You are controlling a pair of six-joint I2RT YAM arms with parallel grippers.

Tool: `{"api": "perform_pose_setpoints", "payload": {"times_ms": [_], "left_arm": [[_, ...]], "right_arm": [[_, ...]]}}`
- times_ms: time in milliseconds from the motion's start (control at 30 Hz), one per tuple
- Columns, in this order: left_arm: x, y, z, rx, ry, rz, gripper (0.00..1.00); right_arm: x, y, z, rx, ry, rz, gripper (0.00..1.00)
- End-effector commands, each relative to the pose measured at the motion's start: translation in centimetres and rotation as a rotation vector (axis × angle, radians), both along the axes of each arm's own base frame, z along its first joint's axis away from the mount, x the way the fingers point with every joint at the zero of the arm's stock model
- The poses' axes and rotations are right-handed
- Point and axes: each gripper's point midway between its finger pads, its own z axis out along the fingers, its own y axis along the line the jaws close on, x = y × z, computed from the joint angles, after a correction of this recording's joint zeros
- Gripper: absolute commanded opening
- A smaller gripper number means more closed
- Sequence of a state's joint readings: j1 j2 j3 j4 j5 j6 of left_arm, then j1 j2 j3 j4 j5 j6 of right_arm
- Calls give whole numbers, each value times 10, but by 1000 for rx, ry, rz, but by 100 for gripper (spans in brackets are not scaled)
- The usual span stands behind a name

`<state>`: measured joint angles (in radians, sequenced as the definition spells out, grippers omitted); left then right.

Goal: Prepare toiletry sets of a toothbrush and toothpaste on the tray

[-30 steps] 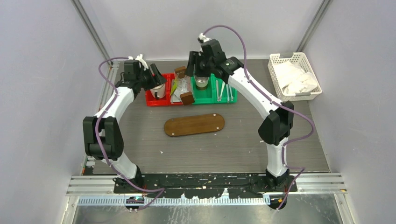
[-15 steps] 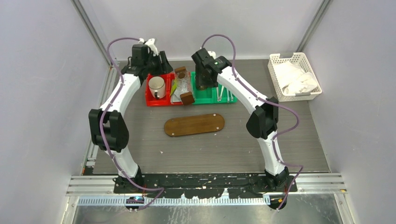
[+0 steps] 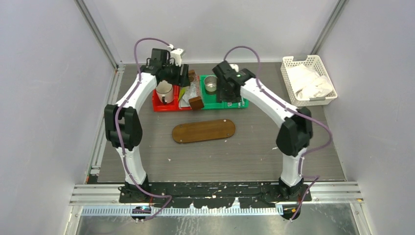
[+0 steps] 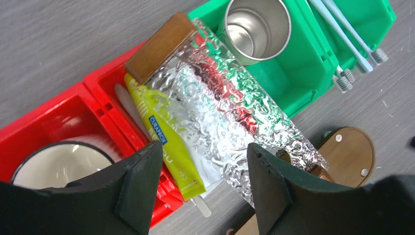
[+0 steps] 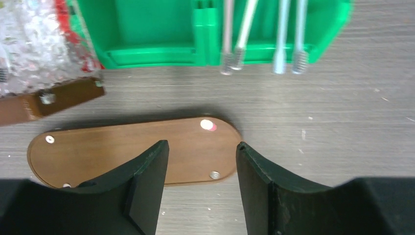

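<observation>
While the toothbrushes [image 5: 283, 34] all lie in the right compartment of the green bin [image 5: 147, 29], bristle ends poking over its near wall, no set has been started. The yellow-green toothpaste tube [image 4: 166, 142] lies in the red bin [image 4: 58, 112], beside a crumpled sheet of foil [image 4: 220, 103] that spans both bins; I cannot clearly make out any whitish tubes. The wooden tray [image 3: 203, 130] sits on the counter [image 3: 254, 147] just in front of the bins and carries nothing. The left end effector [image 4: 201, 161] hovers over the tube and foil, its jaws wide apart and empty. The right end effector [image 5: 201, 147] hangs near the toothbrush compartment, its jaws likewise apart and gripping nothing. By my judgement, every pick and placement remains to be done.
</observation>
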<state>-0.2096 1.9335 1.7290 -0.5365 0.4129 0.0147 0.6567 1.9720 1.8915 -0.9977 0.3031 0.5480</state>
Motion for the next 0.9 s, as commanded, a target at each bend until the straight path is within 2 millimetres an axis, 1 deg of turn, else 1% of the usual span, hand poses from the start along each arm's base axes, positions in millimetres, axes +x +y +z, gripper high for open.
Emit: {"api": "perform_pose_setpoints", "payload": {"times_ms": [0, 100, 167, 233, 400, 500, 567, 633, 667, 733, 867], "left_arm": [[0, -19, 17, 52, -131, -164, 65], [3, -27, 17, 106, -174, -209, 64], [5, -33, 18, 135, -212, -242, 63], [6, -35, 15, 159, -228, -269, 62], [9, -43, 3, 184, -221, -316, 62], [2, -49, -3, 191, -195, -359, 63], [-1, -51, -6, 195, -195, -375, 66], [0, -51, -8, 200, -191, -380, 75], [-2, -51, -11, 202, -181, -388, 76], [-3, -50, -13, 207, -169, -395, 77], [-16, -51, -10, 200, -127, -440, 76]], "right_arm": [[-2, -36, 45, 128, -94, -57, 59], [-9, -53, 46, 128, -87, -61, 59], [-12, -60, 48, 131, -89, -62, 59], [-15, -61, 45, 140, -79, -58, 58], [-16, -55, 30, 156, -44, -38, 58], [-15, -51, 22, 164, -30, -32, 58], [-16, -49, 16, 171, -17, -24, 58], [-17, -46, 10, 178, -3, -14, 59], [-18, -44, 6, 186, 11, -7, 59], [-19, -42, 1, 191, 22, -3, 59], [-18, -42, -8, 179, 42, -3, 59]]}}
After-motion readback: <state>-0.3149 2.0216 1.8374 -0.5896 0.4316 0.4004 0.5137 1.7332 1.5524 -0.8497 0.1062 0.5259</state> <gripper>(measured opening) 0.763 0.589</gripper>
